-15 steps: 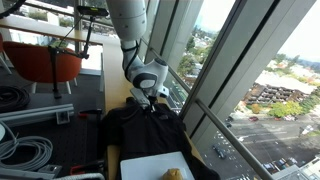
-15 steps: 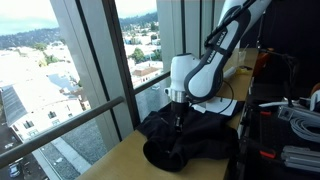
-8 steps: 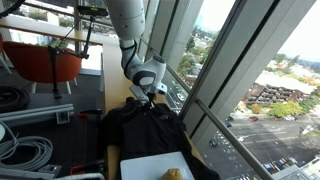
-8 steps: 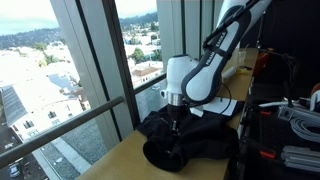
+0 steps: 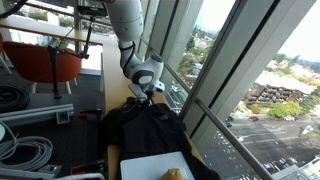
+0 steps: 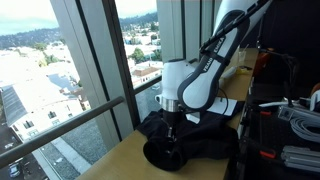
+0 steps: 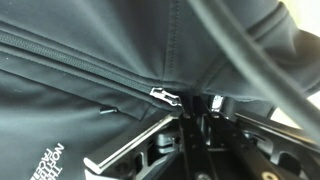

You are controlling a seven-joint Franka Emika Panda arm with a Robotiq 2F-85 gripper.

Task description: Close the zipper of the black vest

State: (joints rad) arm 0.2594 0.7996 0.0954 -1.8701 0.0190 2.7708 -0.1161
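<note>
The black vest (image 5: 145,125) lies rumpled on the wooden table by the window and shows in both exterior views (image 6: 198,142). In the wrist view its fabric (image 7: 70,110) fills the frame. The zipper (image 7: 80,58) runs as a dark seam from the left to a silver slider (image 7: 165,96). My gripper (image 7: 186,118) has its fingers pressed together right at the slider, shut on the zipper's pull. It reaches straight down onto the vest in both exterior views (image 5: 143,97) (image 6: 170,122).
The window glass and frame (image 6: 95,70) stand close beside the vest. A white tray (image 5: 155,165) lies on the near end of the table (image 6: 110,160). Cables (image 5: 20,148) and an orange chair (image 5: 45,62) are off to the side.
My gripper has slid a short way along the vest, still shut at the slider, and the arm has moved with it. The vest fabric has shifted slightly.
</note>
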